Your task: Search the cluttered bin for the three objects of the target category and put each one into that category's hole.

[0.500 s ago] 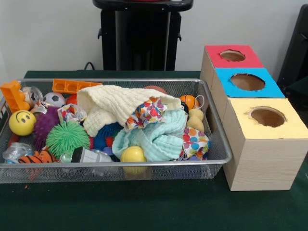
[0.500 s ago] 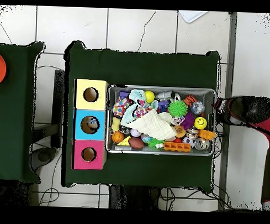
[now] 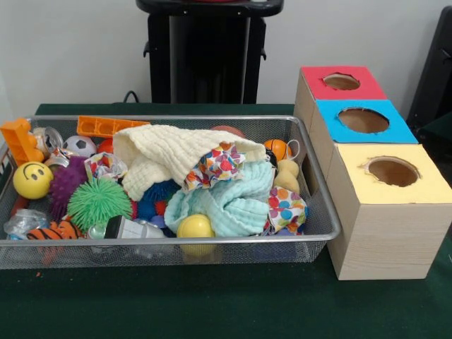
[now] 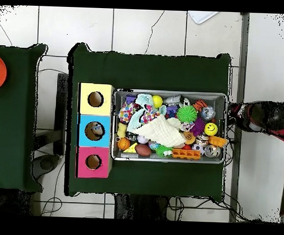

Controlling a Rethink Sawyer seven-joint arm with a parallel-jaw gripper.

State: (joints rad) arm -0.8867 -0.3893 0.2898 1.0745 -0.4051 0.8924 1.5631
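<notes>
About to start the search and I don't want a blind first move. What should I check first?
1. Gripper clear of the bin: ok, it sits outside the bin's end, seen from overhead.
2. Gripper open: cannot tell.
3. Red hole, blue hole and yellow hole uncovered: ok.
4. Boxes empty: not ok, the overhead view shows something inside the blue hole.
5. All toys visible: not ok, a cream cloth and a teal cloth cover the bin's middle.
</notes>
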